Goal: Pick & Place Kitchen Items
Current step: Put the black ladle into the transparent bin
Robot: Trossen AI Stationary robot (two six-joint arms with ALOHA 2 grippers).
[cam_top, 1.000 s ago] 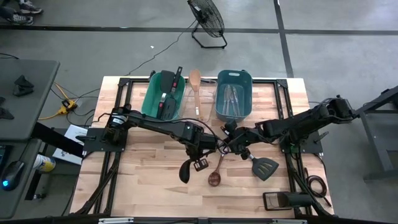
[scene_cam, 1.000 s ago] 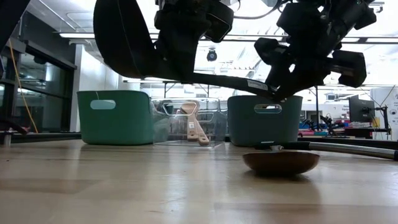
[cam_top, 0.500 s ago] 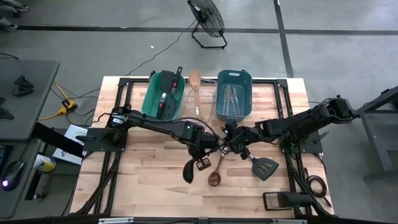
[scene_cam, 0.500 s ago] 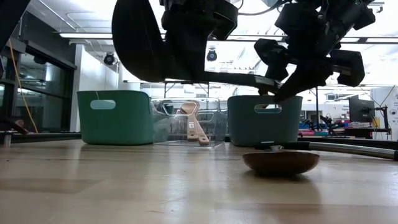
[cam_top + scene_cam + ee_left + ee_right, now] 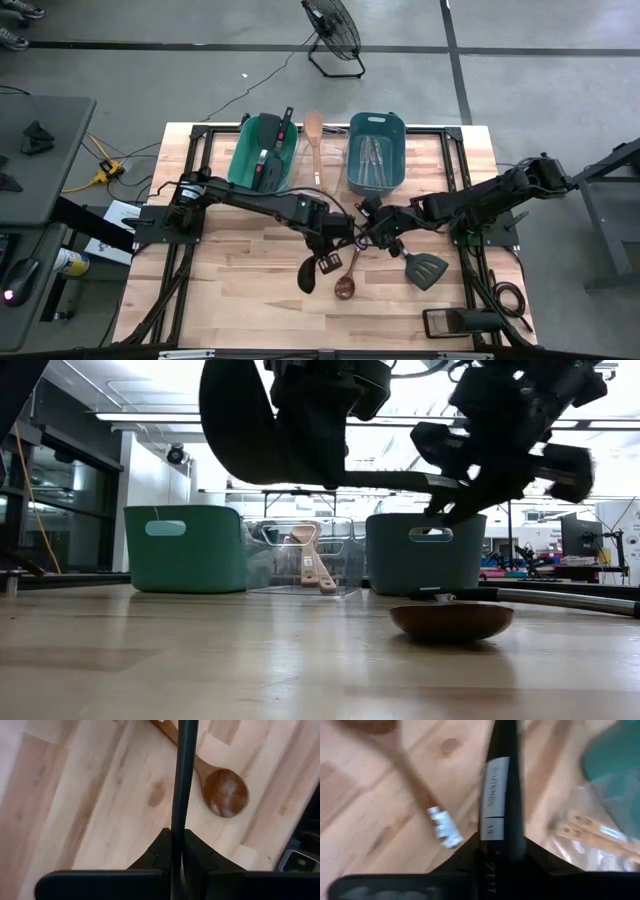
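Observation:
A black ladle is held above the table between both grippers. Its bowl [image 5: 307, 275] shows large and dark in the low view [image 5: 240, 420], and its thin handle [image 5: 390, 482] runs level toward the right arm. My left gripper [image 5: 328, 252] is shut on the handle near the bowl. My right gripper [image 5: 372, 232] is shut on the handle toward its free end. A wooden spoon [image 5: 347, 278] lies on the table under them, bowl toward the near edge. A black slotted spatula [image 5: 424, 268] lies flat to its right. My left gripper pinches the ladle's thin handle [image 5: 176, 827] between its two fingers, toward the bowl end. The ladle is lifted clear of the table, handle about level. My right gripper pinches the ladle's handle [image 5: 495, 845] between its two fingers, just behind the white label [image 5: 492, 785], toward the free end. The handle is clear of the table there too.
At the far side stand a green bin [image 5: 262, 155] with black and red-handled utensils, a clear bin [image 5: 315, 140] with wooden utensils, and a blue bin [image 5: 375, 150] with silver cutlery. Bare wood lies at the near left [image 5: 230, 290].
The ladle has shifted toward the table's right edge with my left gripper. Its handle, which slanted down toward my right gripper, now runs level. Both grippers have kept their hold.

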